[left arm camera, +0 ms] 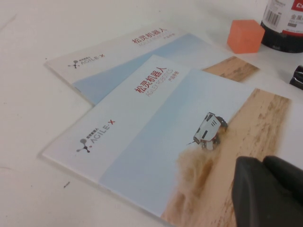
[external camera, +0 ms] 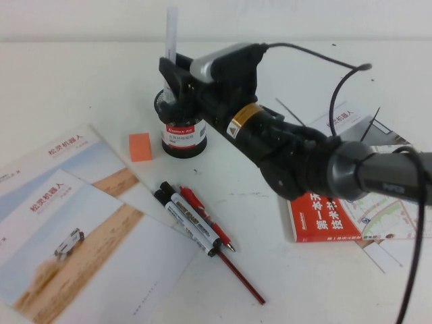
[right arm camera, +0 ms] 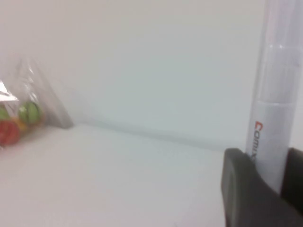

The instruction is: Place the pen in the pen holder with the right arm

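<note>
The pen point(external camera: 171, 30) stands upright in my right gripper point(external camera: 173, 74), clamped between the jaws, directly above the pen holder point(external camera: 183, 138). The right wrist view confirms the hold: the white barrel point(right arm camera: 272, 104) runs vertically between the two dark fingers point(right arm camera: 244, 189). I cannot tell whether the lower tip has entered the holder's mouth, because the gripper body hides it.

Progress, as I judge it: pickup and carry are complete, and the pen is aligned over the holder. Lowering (if the tip is not yet inside), release and withdrawal remain.

Clearances around the pen holder:
- The orange block point(external camera: 140, 146) sits just beside the holder on its left, apart from it.
- The two black-capped markers point(external camera: 189, 216) and the red pen point(external camera: 212, 223) lie near the holder's front, clear of it.
- The brochures point(external camera: 67, 202) lie to the front left; the red-covered book point(external camera: 324, 216) lies well to the right, beneath my right arm point(external camera: 304, 158).
- The table point(external camera: 67, 81) behind and to the left of the holder is bare white surface.

I judge a straight vertical retreat to be the least obstructed path, since nothing stands above the holder but the pen itself.

My left gripper point(left arm camera: 267, 191) hangs low over the brochures point(left arm camera: 156, 123), well apart from the holder; it is closed.
</note>
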